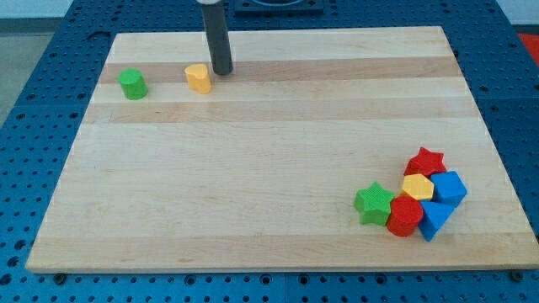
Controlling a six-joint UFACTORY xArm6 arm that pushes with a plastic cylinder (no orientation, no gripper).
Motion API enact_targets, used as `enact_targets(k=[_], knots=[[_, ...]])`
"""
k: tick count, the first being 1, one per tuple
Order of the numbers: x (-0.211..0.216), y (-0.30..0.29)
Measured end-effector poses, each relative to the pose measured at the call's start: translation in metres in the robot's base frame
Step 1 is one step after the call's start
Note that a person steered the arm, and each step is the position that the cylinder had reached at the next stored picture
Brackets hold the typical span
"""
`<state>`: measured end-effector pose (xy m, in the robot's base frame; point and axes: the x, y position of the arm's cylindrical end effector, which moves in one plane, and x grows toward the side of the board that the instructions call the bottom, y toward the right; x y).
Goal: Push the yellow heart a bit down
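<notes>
Down at the view's bottom right, you have a tight cluster of blocks on the board (253, 210). Nearest the bottom edge sit a red cylinder (405, 217) and a blue block (433, 220), touching each other. Just to their left is a green star (373, 203), against the red cylinder. Behind them a yellow hexagon (418, 187) sits in the middle of the group, with a blue cube (450, 187) at its right and a red star (426, 161) at the far end.

Farther up, well apart from that cluster, you find two blocks near the view's top left. The green cylinder (132, 84) stands alone at the left. To its right is the yellow heart (199, 77), the one you are to move.

My tip (221, 72) rests on the board just beside the heart, at its upper right; whether they touch, you cannot tell. This arm has no jaws, only the rod.
</notes>
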<state>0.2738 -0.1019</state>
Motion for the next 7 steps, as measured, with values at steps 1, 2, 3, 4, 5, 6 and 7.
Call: enact_targets(k=[1, 2, 3, 4, 5, 6, 7], knots=[[-0.010, -0.022], [0.022, -0.022], [0.055, -0.001], [0.058, 0.000], [0.024, -0.036], [0.031, -0.060], [0.065, -0.049]])
